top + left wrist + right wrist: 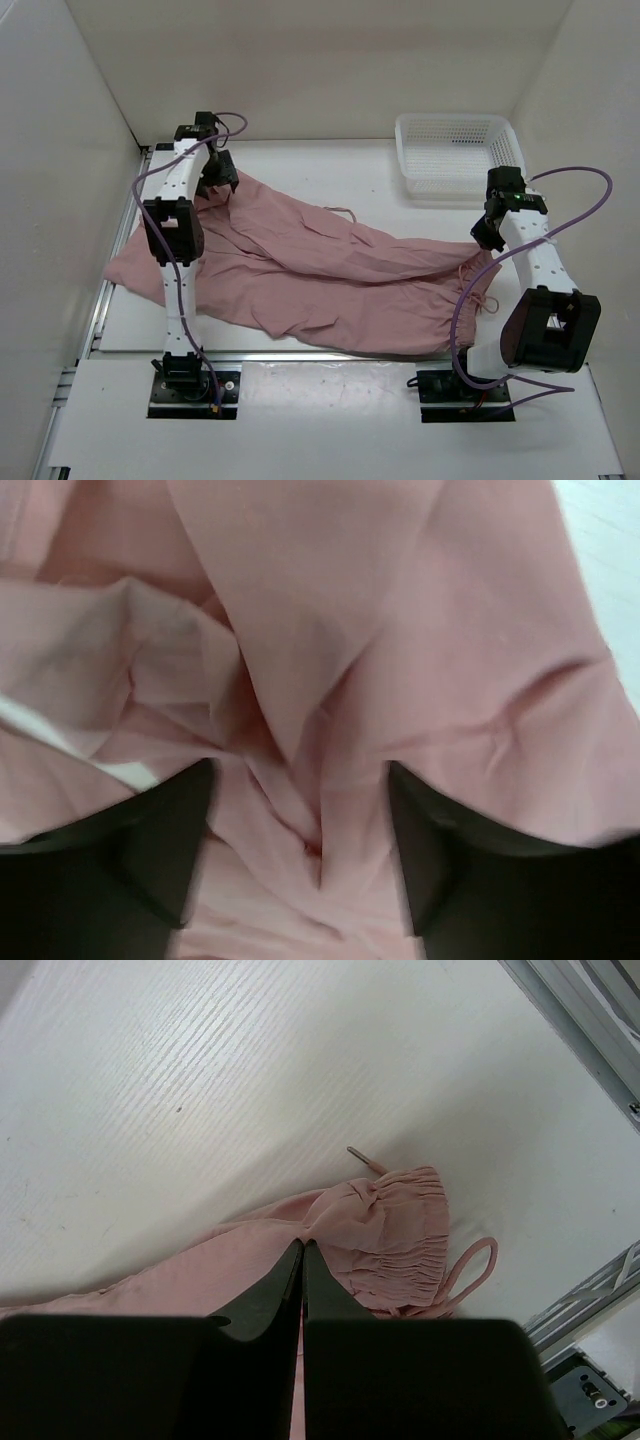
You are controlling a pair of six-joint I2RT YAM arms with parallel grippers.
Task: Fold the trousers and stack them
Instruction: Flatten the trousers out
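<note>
We see trousers [320, 270] sprawled on the worktop [330, 165]; left pincer [298, 780] spread over them, right pincer [302, 1246] clenched, apparently nipping their edge.

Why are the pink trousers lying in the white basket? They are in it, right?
Not right. The pink trousers lie spread on the table, outside the white basket; the top external view shows it.

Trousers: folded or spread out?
Spread, not folded. The trousers lie rumpled full-length across the table, legs splayed apart, no neat fold visible.
</note>
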